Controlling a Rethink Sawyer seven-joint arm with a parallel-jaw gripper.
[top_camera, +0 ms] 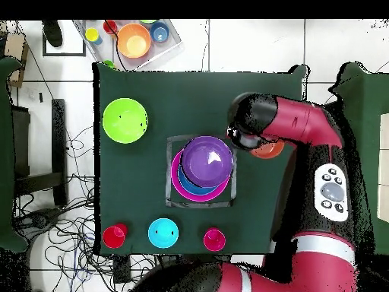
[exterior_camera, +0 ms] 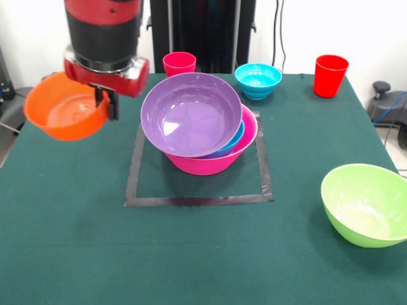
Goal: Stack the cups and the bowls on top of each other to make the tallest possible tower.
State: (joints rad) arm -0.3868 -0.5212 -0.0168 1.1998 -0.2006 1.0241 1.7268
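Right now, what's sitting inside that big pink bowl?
A blue bowl nests in the pink bowl, with the purple bowl tilted on top. Anything beneath those is covered.

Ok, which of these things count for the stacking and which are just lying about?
For the stacking:
- tower: purple bowl tilted on a blue bowl in the pink bowl
- orange bowl, held up by the gripper
- lime green bowl
- small blue bowl
- pink-red cup, red cup

Lying about:
- tape square
- clear tray of spare cups and bowls beside the table
- floor cables
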